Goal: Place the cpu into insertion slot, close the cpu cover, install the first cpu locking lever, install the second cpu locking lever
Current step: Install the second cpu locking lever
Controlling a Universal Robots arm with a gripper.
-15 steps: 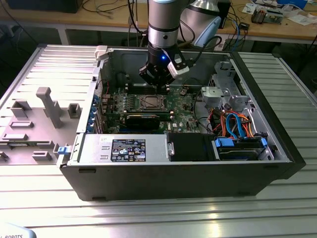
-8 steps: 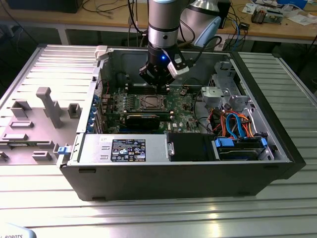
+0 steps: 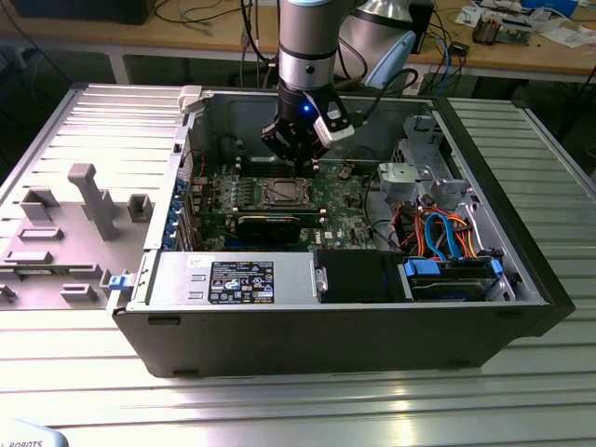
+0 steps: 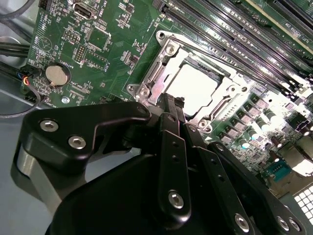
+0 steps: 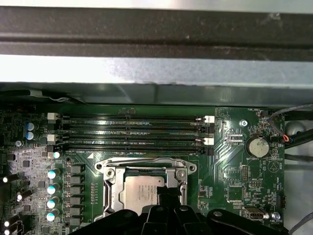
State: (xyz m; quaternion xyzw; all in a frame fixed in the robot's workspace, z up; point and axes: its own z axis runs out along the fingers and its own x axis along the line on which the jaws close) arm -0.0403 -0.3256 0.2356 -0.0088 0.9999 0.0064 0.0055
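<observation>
The gripper (image 3: 296, 154) hangs low inside the open computer case (image 3: 521, 279), just above the green motherboard (image 3: 345, 200), with clear air straight overhead where the side panel is off. At twelve o'clock from the insertion slot (image 3: 282, 193) in the exterior view, the long black memory slots (image 5: 132, 131) run crosswise, and beyond them the case wall closes things in. At six o'clock lies the long black card (image 3: 272, 223). Toward three o'clock, the drive cage (image 3: 424, 172) and a tangle of orange and blue cables (image 3: 442, 233) crowd that side. The cpu cover (image 4: 195, 73) lies flat over the cpu (image 4: 195, 88).
</observation>
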